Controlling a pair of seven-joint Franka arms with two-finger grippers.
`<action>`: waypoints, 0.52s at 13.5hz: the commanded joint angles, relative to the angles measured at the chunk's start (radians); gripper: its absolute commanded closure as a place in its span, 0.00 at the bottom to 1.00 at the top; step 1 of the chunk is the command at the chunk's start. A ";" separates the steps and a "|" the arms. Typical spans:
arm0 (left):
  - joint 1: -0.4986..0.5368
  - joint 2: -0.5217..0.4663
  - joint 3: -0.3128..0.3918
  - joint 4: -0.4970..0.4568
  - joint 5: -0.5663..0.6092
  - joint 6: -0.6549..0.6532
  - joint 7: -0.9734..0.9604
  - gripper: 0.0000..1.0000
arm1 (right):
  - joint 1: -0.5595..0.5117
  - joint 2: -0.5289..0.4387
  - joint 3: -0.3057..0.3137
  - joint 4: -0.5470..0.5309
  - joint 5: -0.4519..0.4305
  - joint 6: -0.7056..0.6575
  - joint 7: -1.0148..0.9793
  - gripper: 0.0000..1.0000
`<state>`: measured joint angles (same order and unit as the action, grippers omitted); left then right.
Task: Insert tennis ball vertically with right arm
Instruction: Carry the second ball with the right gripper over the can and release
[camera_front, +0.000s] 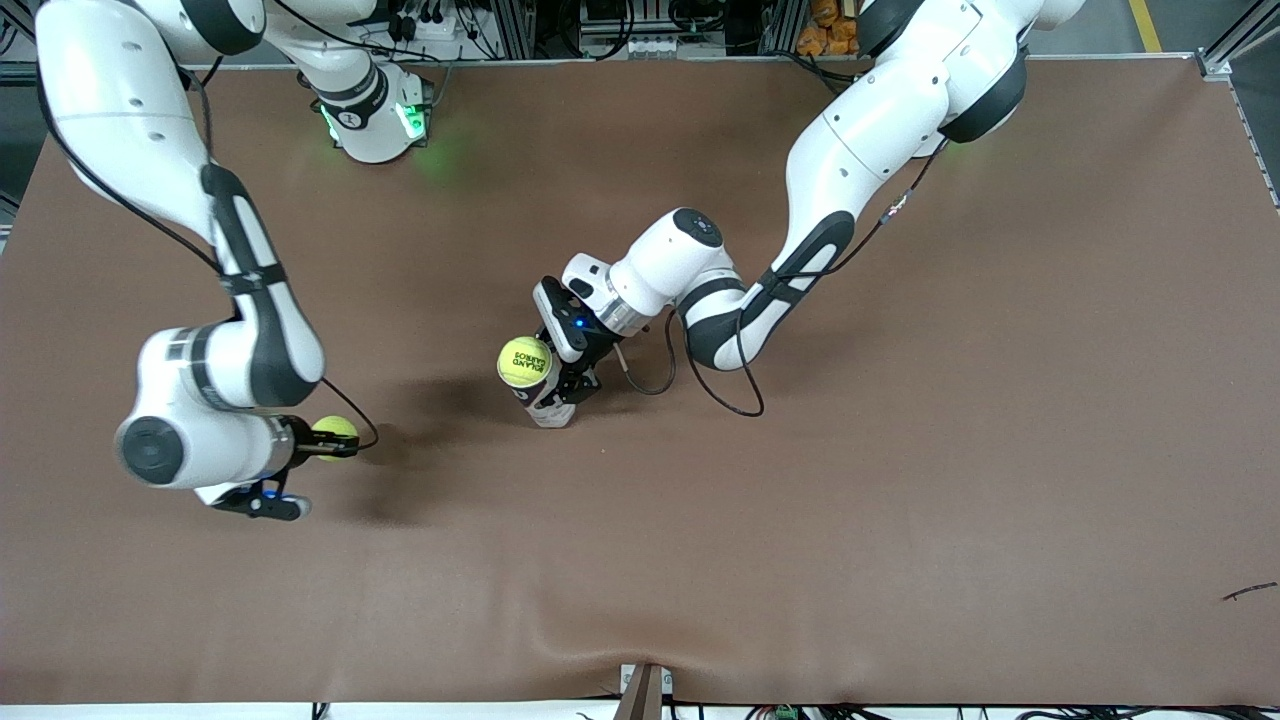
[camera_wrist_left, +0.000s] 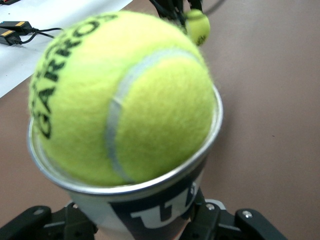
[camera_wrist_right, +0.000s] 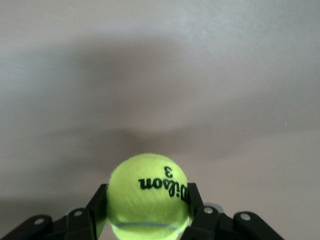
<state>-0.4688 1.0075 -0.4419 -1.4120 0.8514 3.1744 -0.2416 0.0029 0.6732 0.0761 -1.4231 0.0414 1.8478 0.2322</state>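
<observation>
fingers (camera_wrist_right: 192, 202) of the right gripper (camera_wrist_right: 148, 210) pinch a tennis ball (camera_wrist_right: 148, 194), and the left gripper (camera_wrist_left: 145, 227) is clamped on a can (camera_wrist_left: 150, 212).

right gripper sits low at the right arm's end of the brown table (camera_front: 900, 480), its ball (camera_front: 335, 433) squeezed from both sides with the black print facing out. left gripper (camera_front: 570, 385) grips the white and dark can (camera_front: 545, 400) near the table's middle, well apart from the right one; the can stands about upright, and a second tennis ball (camera_front: 525, 361) with black lettering sits wedged in its metal rim (camera_wrist_left: 120, 187), mostly sticking out.
</observation>
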 joint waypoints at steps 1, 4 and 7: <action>-0.007 -0.018 0.012 -0.010 -0.003 0.018 -0.015 0.29 | 0.011 -0.029 0.014 0.090 0.118 -0.137 0.060 1.00; -0.007 -0.017 0.012 -0.011 -0.005 0.018 -0.016 0.12 | 0.080 -0.052 0.027 0.171 0.175 -0.269 0.270 1.00; -0.007 -0.017 0.012 -0.011 -0.005 0.019 -0.018 0.12 | 0.114 -0.070 0.080 0.210 0.288 -0.311 0.502 1.00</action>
<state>-0.4689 1.0074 -0.4415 -1.4135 0.8514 3.1782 -0.2416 0.1063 0.6218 0.1240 -1.2377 0.2565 1.5630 0.5969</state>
